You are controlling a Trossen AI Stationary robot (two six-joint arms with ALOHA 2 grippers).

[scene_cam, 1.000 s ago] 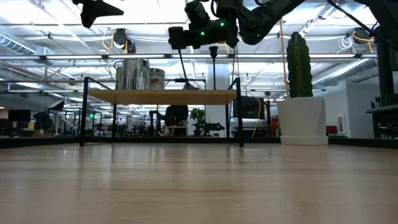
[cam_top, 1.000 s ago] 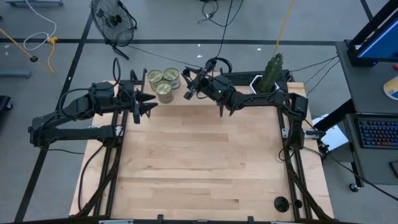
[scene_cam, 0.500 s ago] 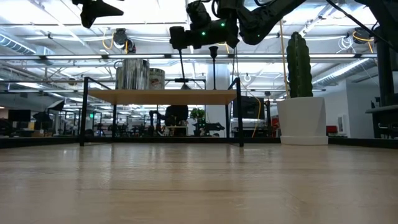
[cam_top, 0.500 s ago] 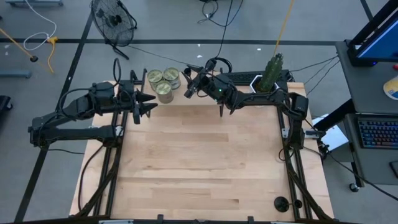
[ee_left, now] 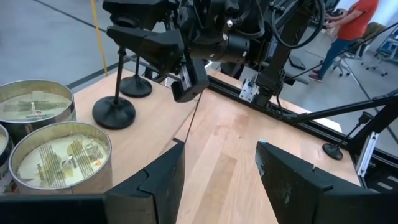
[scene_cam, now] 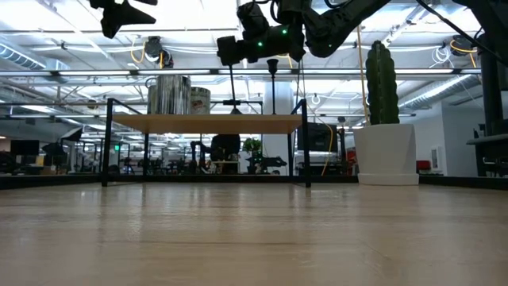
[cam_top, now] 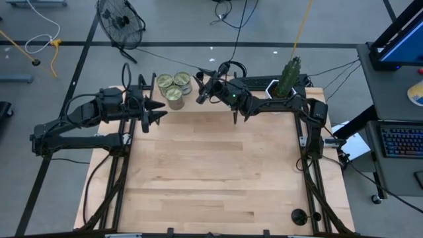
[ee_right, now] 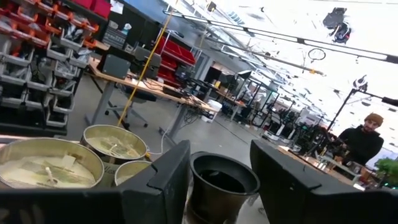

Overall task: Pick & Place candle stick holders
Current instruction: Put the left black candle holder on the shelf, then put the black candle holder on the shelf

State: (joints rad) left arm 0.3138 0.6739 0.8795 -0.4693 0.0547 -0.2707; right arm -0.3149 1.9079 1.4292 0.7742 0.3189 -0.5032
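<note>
Two black candle stick holders stand upright on their round bases on a raised wooden shelf (scene_cam: 206,123) at the table's far edge. My right gripper (ee_right: 221,180) reaches in from the right and is still part open around the cup of the one (ee_left: 120,68) nearest the tins. The second (ee_left: 135,87) stands just to the right of it, untouched. A third (cam_top: 299,215) stands at the table's near right corner. My left gripper (ee_left: 217,180) hovers open at the far left, above the table, nothing between its fingers. My right gripper has the holder's small cup top (ee_right: 224,177) between its two fingers, one on either side of the rim. The fingers come about level from the table's right. The holder stays upright, its thin stem (scene_cam: 232,83) below the fingers and its round base (ee_left: 114,113) on the shelf.
Three open tins (cam_top: 173,89) stand on the shelf just left of the holders. A cactus in a white pot (scene_cam: 383,119) is at the far right. The wooden tabletop (cam_top: 211,172) lies between the arms. A person (ee_right: 364,140) is in the room behind.
</note>
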